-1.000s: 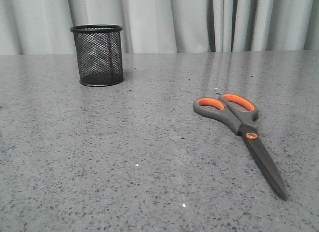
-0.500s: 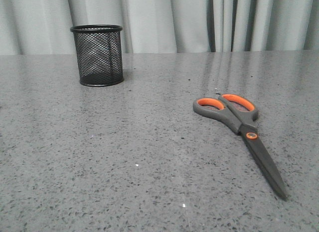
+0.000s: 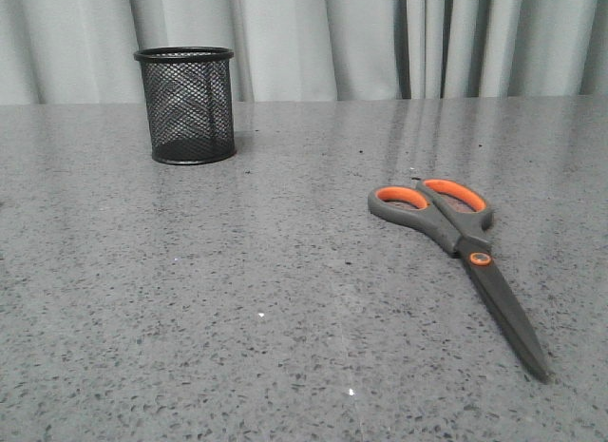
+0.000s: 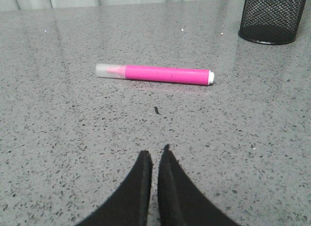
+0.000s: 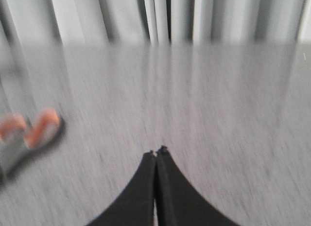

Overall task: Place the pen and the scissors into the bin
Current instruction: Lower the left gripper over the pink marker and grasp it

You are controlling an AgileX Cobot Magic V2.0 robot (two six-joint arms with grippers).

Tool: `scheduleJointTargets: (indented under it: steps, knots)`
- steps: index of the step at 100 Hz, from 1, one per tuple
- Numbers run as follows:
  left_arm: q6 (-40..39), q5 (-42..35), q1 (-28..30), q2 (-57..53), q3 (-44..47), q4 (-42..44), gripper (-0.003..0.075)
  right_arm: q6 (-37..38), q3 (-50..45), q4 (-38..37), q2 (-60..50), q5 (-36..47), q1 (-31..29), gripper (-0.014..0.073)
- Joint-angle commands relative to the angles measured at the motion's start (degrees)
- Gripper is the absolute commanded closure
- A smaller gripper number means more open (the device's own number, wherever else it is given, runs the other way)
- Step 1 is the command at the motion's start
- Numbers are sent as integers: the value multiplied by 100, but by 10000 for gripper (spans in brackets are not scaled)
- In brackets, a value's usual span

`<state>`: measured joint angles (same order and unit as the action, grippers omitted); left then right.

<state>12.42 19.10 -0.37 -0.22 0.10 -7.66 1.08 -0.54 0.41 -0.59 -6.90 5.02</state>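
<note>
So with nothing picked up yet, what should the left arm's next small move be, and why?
Probably open the left gripper and ease it forward toward the pen. Its fingers are closed and empty, short of the pen, which lies flat on the table ahead of them. The bin stands upright beyond it, with neither pen nor scissors in it.

The counter is a grey, dark-speckled stone-like slab with a dull sheen. Three things lie or stand directly on it. The pen lies flat on its side, ahead of the left tool and apart from its tips. The bin stands upright on its base, beyond the pen and off to one side of that tool's line. The scissors lie flat with blades together, their orange-lined loops blurred in the right wrist view, off to the side of the right tool.
</note>
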Motion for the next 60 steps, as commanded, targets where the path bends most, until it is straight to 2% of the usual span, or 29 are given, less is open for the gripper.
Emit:
scheduleJointTargets:
  steps: [1,18,31,48,60]
  knots:
    - [-74,-532,17,-181,247,-120,711,-42,-88,457,-109,1211,-30,662]
    - [-74,-1786,17,-181,247,-1451,711,347,-88,1195,-109,1438,-30,662]
    - [-112,-2766,17,-181,247,-2615,711,416,-88,1254,-109,2107,-30,662]
    - [-296,-3229,17,-181,201,-5701,711,501,-77,1318,-62,2261,-30,662]
    - [-296,-3349,17,-181,201,-6571,711,501,-42,1318,-62,2273,-30,662]
